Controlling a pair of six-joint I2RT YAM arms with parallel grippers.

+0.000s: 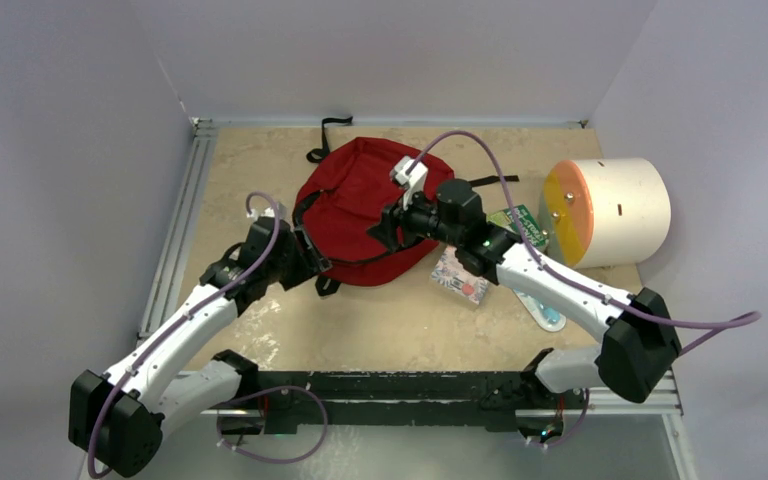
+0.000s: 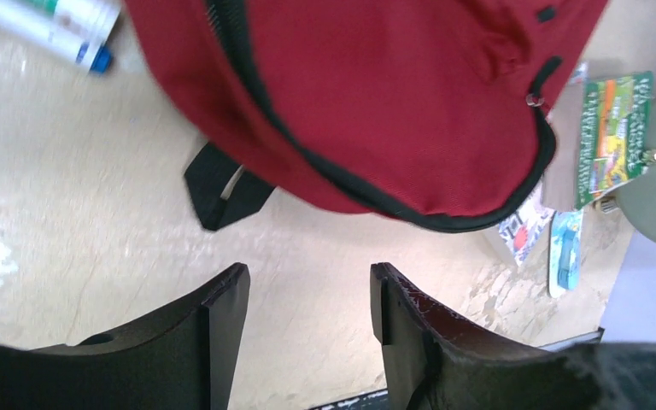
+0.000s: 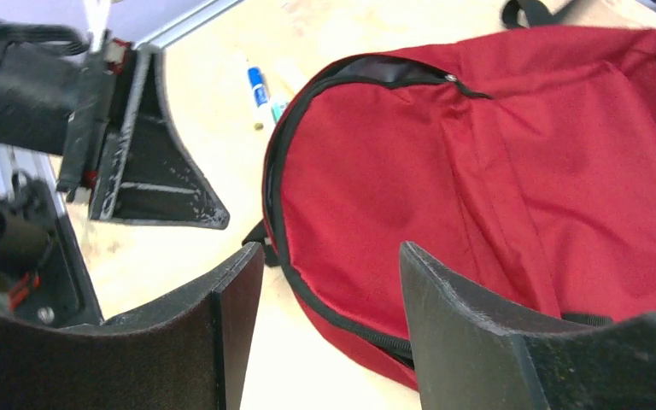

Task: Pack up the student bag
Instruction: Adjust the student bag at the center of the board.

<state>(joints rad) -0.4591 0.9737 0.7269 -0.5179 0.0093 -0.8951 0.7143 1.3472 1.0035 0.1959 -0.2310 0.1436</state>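
The student bag [image 1: 360,200], a dark-red backpack with a black zipper round its edge, lies flat at the table's middle back. It also shows in the left wrist view [image 2: 376,94] and the right wrist view [image 3: 495,162]. My left gripper [image 1: 305,258] is open and empty just off the bag's left edge, above bare table [image 2: 309,286]. My right gripper [image 1: 385,225] is open and empty over the bag's near edge, its jaws either side of the zipper seam [image 3: 331,260]. A zipper pull [image 3: 451,79] sits at the far end of the seam.
A cream cylinder with an orange face [image 1: 610,210] stands at the right. A green packet [image 1: 520,225], a patterned booklet [image 1: 460,280] and a light-blue item [image 1: 545,315] lie right of the bag. A blue-capped pen [image 3: 259,90] lies left of it. A black strap [image 2: 218,192] sticks out.
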